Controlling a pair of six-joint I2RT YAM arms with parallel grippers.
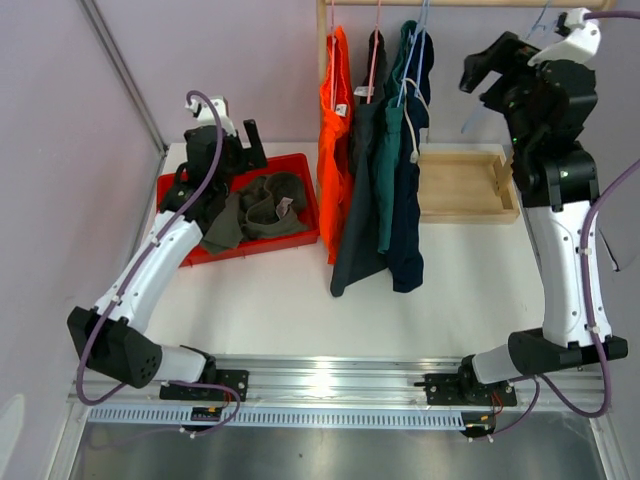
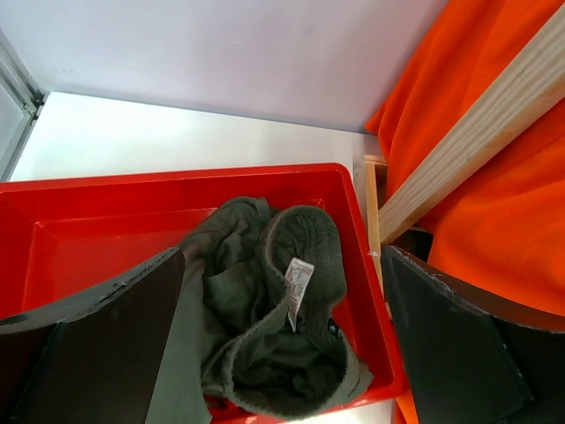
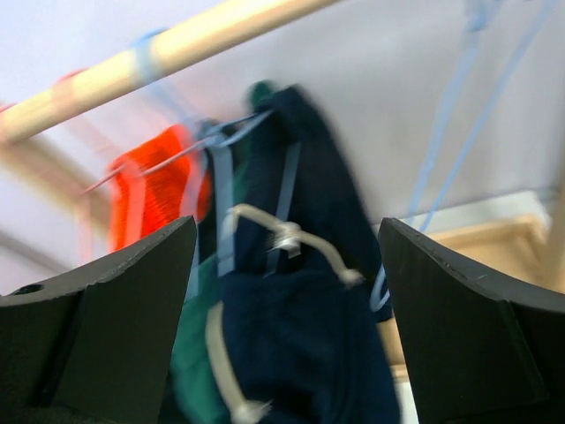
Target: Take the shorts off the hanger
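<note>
Over the desk hang orange shorts, charcoal shorts, teal shorts and navy shorts; olive shorts lie in the red bin beneath the spread, empty left gripper. The spread right gripper faces the navy shorts, probably next to pinch and pull down.

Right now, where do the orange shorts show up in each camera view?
Top external: the orange shorts hang at the left end of the row, just right of the red bin.
Left wrist: orange shorts fill the right edge, behind a wooden beam.
Right wrist: orange shorts, blurred, left of the navy pair.
Shared landmark: the wooden rack.
</note>
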